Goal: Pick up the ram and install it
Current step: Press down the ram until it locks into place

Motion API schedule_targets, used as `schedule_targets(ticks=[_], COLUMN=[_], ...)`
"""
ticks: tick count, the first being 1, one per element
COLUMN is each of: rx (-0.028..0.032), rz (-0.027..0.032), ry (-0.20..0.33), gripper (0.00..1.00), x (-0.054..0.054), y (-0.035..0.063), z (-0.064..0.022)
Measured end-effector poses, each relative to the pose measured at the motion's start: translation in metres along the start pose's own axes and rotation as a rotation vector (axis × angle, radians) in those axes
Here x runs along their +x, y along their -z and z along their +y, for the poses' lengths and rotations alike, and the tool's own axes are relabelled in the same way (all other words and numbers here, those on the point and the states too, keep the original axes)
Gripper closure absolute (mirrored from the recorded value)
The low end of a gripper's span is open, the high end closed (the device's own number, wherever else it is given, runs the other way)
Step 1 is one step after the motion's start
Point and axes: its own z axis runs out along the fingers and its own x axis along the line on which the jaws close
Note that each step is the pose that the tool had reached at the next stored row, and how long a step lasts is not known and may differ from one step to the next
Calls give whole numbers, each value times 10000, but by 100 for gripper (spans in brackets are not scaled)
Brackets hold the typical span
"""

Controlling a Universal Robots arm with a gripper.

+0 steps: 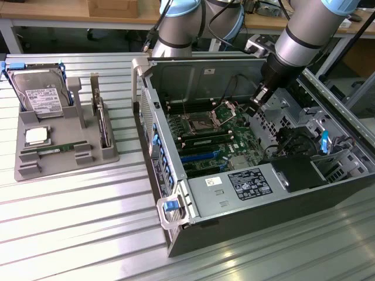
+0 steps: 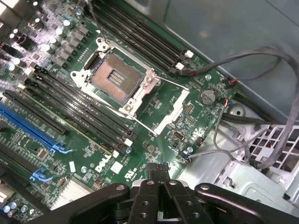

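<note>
Lying in the grey holder [image 1: 58,158], the ram [image 1: 56,150] sits well apart from the closed fingers [image 1: 256,100].

Robot arm [image 1: 304,29]: thick cylindrical links in smooth silver-grey metal, with a pale blue cap at the joint near the upper edge of the exterior view. A second rounded silver joint housing [image 1: 179,26] stands behind the computer case, ringed by a dark seam. Black cables [image 1: 218,23] loop between the housings. Below the large silver link the wrist narrows to a black cylindrical section [image 1: 275,73], ending in a small dark gripper [image 1: 258,99]. In the wrist view the gripper [image 2: 159,175] is matte black, with curved linkage bars on either side, each pinned by round bolt heads; the central jaws are flat black bars with small holes, pressed together.
</note>
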Motion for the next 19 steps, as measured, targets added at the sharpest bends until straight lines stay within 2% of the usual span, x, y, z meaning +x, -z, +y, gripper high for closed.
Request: schedule_targets(ticks=[5,15,19], rx=[55,209,261], rz=[-81,-309,-385], ry=[-814,-3112,-3875], gripper=[90,90,90], x=[0,0,0], y=[-1,-3,-3], z=[0,0,0])
